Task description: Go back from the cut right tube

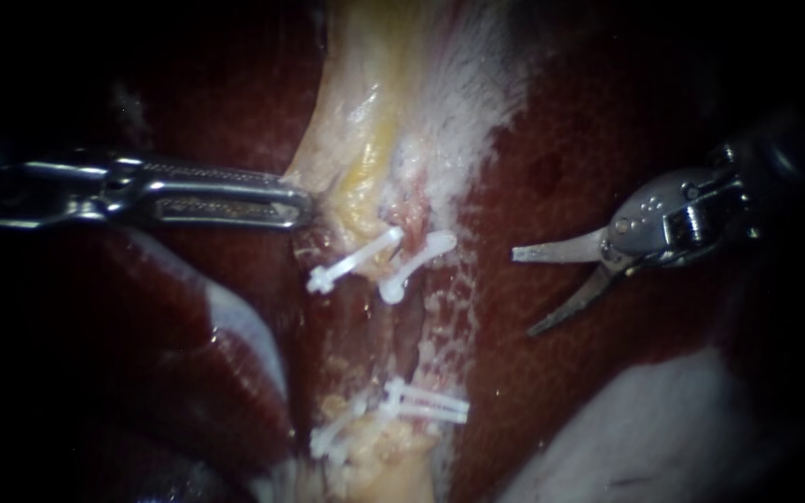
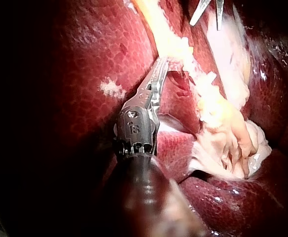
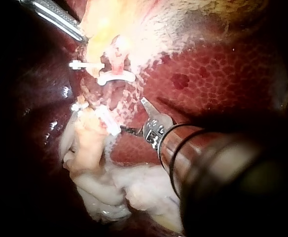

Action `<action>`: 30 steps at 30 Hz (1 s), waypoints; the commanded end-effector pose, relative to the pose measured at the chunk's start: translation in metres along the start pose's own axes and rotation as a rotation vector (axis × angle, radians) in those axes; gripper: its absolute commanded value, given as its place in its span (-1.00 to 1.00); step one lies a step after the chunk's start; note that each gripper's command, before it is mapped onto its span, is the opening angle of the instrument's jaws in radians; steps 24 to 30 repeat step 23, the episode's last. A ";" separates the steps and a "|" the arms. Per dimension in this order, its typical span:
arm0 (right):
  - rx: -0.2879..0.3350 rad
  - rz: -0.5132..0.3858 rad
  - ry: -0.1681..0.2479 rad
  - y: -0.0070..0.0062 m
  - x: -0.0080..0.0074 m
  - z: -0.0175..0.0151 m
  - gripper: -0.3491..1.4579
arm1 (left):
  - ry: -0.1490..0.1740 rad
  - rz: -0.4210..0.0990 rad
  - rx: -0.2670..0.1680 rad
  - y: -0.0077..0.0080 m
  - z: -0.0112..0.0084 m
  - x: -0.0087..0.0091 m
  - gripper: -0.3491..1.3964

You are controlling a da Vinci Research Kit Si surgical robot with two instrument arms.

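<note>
Two white clips [image 1: 416, 264] cross the tubes just below the yellow tissue [image 1: 365, 177], and further clips [image 1: 426, 401] lie lower down. Between the upper and lower clips on the right tube [image 1: 412, 321] lies raw, dark tissue. My right instrument [image 1: 524, 293] has two curved blades standing open over the liver, to the right of the clips and touching nothing. In the right wrist view the right instrument's blades [image 3: 134, 117] sit just short of the lower clip [image 3: 107, 121]. My left instrument [image 1: 302, 200] is shut on the edge of the yellow tissue, and the left instrument [image 2: 159, 69] holds it taut.
Dark red liver [image 1: 607, 121] surrounds the field. Pale whitish tissue [image 1: 663, 428] lies at the lower right below my right instrument. A lobe with a shiny pale edge [image 1: 235, 326] sits under the left shaft.
</note>
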 end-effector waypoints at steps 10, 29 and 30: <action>0.000 0.000 0.000 -0.0001 0.0000 0.0000 0.97 | 0.006 -0.002 0.013 -0.0011 0.0006 0.0002 -0.87; 0.000 0.000 0.000 -0.0002 0.0001 0.0000 0.97 | 0.012 -0.001 0.012 -0.0009 0.0008 0.0005 -0.87; 0.000 0.000 0.000 -0.0002 0.0001 0.0000 0.97 | 0.012 -0.001 0.012 -0.0009 0.0008 0.0005 -0.87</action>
